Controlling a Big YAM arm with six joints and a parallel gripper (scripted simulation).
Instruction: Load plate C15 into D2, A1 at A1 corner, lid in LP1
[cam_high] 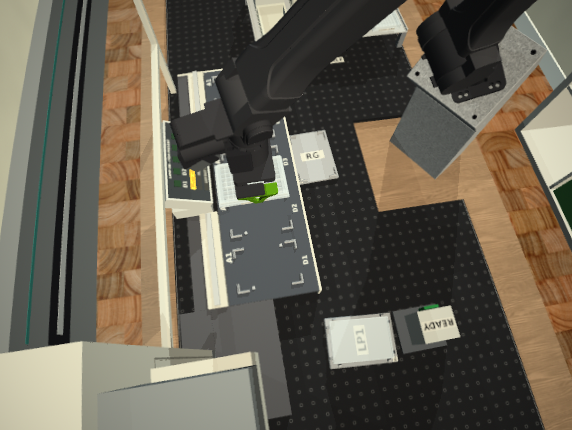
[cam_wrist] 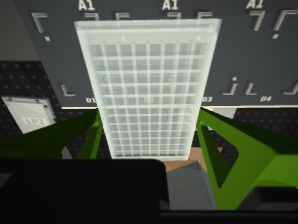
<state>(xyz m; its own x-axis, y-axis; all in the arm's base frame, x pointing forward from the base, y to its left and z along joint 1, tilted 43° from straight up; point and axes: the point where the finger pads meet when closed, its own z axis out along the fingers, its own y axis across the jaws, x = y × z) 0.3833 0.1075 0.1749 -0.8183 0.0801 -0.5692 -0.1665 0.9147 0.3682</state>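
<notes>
My gripper, with green fingers, is shut on the long sides of a white, see-through sample plate. It holds the plate level over the dark deck, at the position marked D2, between D1 and D3. In the wrist view the plate's far short end points toward the engraved A1 marks. I cannot tell whether a lid is on the plate or how high it is above the brackets. Lid park LP1 holds a clear lid.
The regrip nest RG lies just right of the deck. The READY key stands right of LP1. A panel with small lights stands left of the plate. Shelf items show at the top edge. The arm's grey pedestal is at the upper right.
</notes>
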